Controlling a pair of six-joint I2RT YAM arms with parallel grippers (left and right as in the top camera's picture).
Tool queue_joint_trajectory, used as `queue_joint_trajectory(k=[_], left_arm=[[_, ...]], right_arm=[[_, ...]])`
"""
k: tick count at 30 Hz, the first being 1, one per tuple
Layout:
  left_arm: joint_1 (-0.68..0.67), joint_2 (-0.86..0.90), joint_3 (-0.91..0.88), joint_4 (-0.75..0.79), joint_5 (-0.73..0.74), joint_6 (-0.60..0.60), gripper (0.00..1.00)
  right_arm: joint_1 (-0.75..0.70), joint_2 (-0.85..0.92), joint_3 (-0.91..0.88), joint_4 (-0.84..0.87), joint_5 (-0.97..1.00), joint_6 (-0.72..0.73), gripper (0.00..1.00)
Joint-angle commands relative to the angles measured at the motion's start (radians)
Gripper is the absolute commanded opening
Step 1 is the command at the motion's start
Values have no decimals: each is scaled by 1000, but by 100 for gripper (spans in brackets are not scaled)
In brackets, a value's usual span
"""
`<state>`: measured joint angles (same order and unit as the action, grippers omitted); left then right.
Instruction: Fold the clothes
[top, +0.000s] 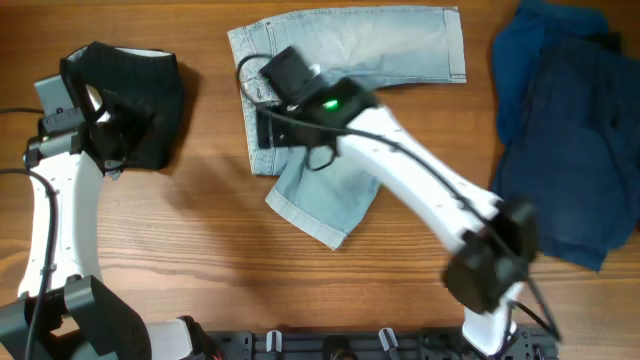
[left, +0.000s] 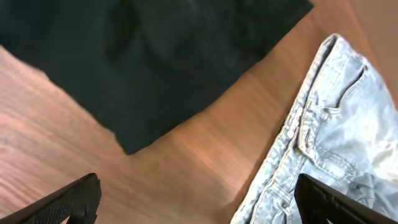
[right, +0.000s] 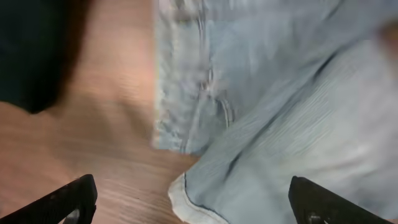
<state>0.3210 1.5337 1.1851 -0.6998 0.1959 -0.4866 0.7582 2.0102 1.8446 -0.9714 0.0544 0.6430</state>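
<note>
Light blue denim shorts (top: 340, 90) lie partly folded at the table's middle back, one leg spread to the right, the other doubled down toward the front. My right gripper (top: 285, 80) hovers over their waistband, open and empty; its wrist view shows the denim (right: 280, 124) and a leg hem (right: 186, 199) between the fingers. A black garment (top: 135, 95) lies folded at the back left. My left gripper (top: 115, 125) is over its front part, open and empty; its wrist view shows the black cloth (left: 155, 56) and the shorts' waistband (left: 323, 124).
A heap of dark blue clothes (top: 565, 130) lies at the right side of the wooden table (top: 200, 240). The right arm stretches diagonally across the middle, from the front right base to the shorts.
</note>
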Motion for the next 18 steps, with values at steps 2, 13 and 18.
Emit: queue_joint_trajectory(k=[2, 13, 18], left_arm=[[3, -21, 14, -20, 16, -19, 100], [3, -21, 14, -46, 16, -19, 100], [3, -21, 14, -55, 16, -19, 100]], right_arm=[[33, 156, -10, -45, 59, 260, 100], [35, 249, -27, -12, 18, 218, 17], [32, 244, -25, 37, -32, 31, 4]])
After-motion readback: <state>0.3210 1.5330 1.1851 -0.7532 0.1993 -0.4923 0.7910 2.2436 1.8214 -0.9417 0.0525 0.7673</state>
